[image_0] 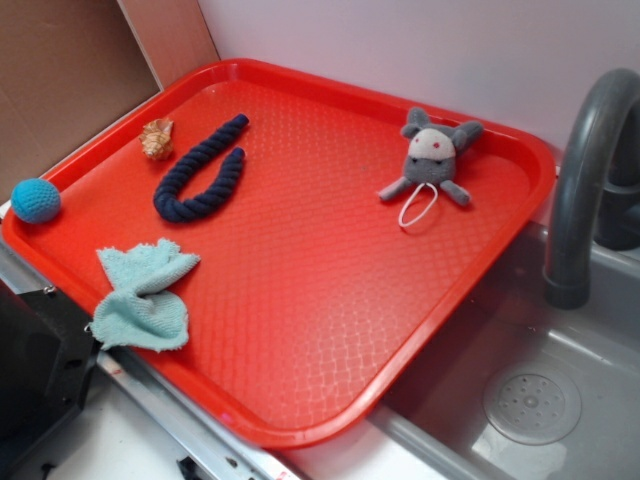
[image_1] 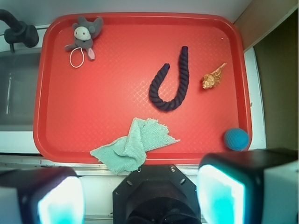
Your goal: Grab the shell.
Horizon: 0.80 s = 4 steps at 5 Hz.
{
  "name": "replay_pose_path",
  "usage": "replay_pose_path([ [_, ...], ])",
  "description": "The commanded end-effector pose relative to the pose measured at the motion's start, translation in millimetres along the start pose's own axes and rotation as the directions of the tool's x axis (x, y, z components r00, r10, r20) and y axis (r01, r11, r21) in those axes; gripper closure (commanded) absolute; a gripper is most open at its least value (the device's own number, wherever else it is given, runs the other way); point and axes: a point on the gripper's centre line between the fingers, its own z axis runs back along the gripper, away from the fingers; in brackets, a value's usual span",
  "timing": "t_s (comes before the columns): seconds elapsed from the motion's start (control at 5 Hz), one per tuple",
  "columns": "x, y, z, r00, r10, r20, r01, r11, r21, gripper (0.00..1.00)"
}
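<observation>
In the exterior view we see a red tray (image_0: 300,300) beside a grey sink (image_0: 560,400) with a dark faucet (image_0: 585,170). The shell (image_0: 157,139) lies on the tray near its far left corner, just beside the upper arm of a navy rope (image_0: 200,175) bent into a U; we cannot tell from here whether the two touch. A blue ball (image_0: 36,200) sits at the tray's left rim, well apart from the shell. A mint cloth (image_0: 143,296) lies crumpled near the front edge, and a grey plush mouse (image_0: 432,160) rests toward the far right corner. A dark part of the robot shows at the lower left, but we cannot make out the gripper here.

In the wrist view we look straight down on the tray (image_1: 93,116). The gripper (image_1: 140,196) hangs high over the tray's near edge, its two fingers (image_1: 60,198) spread wide apart with nothing between them. The shell (image_1: 212,78) lies on the right side, a narrow gap separating it from the rope (image_1: 170,84). The ball (image_1: 236,138) rests below it in the corner. The cloth (image_1: 133,145) sits just ahead of the gripper, and the mouse (image_1: 84,35) is at the upper left.
</observation>
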Motion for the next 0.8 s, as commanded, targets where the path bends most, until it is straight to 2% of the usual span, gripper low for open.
replay_pose_path([
  [0.0, 0, 0, 0, 1.0, 0.0, 0.0, 0.0, 1.0, 0.0, 0.0],
  [0.2, 11, 8, -15, 0.968, 0.25, 0.004, -0.25, 0.968, -0.006, 0.0],
  [0.4, 24, 27, -39, 0.873, 0.488, -0.02, -0.489, 0.872, -0.037, 0.0],
  [0.6, 38, 55, -68, 0.726, 0.687, 0.017, -0.687, 0.726, -0.033, 0.0],
])
